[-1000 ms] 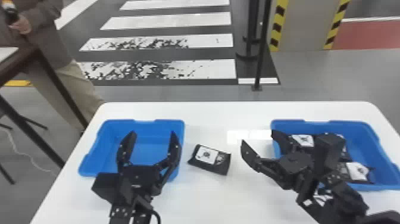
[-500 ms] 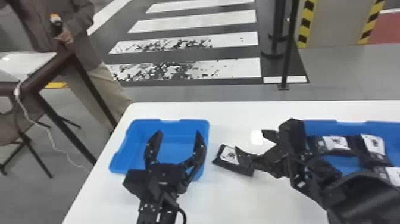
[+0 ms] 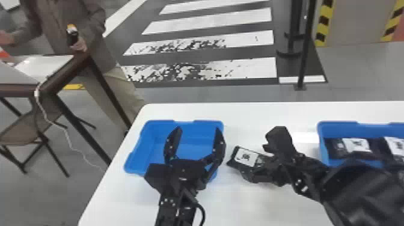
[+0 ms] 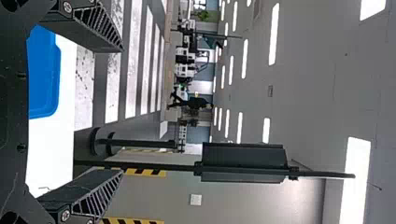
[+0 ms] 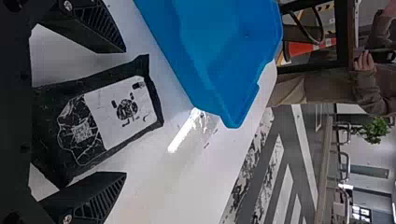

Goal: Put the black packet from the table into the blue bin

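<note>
The left gripper (image 3: 199, 128) stands in front of the left blue bin (image 3: 192, 136) in the head view, hiding part of its near side. A 2nd blue bin (image 3: 339, 132), on the right, holds black-and-white packets (image 3: 356, 145) and is partly covered by the right forearm (image 3: 357, 192). Both bins sit on a white table (image 3: 255, 115). Beyond are a black pole (image 3: 305, 54) and a floor with white stripes (image 3: 246, 70); another table (image 3: 64, 70) is off to the left.

The black packet (image 3: 245, 157) lies on the white table between the 2 bins, near the left one.

Compared with 1.0 s ago, the right gripper (image 3: 255, 160) has moved from well apart to the packet, and it hides more of the packet's right end than it did 0.5 s ago. The head view has swung left, cutting off the right bin's far side. The left arm keeps about the same pose.

The right arm comes in from the right, its gripper pointing left. In the right wrist view its fingers (image 5: 100, 200) are spread, with the packet between them, not clamped. The left arm comes up from the bottom edge, its fingers wide apart with nothing gripped.
</note>
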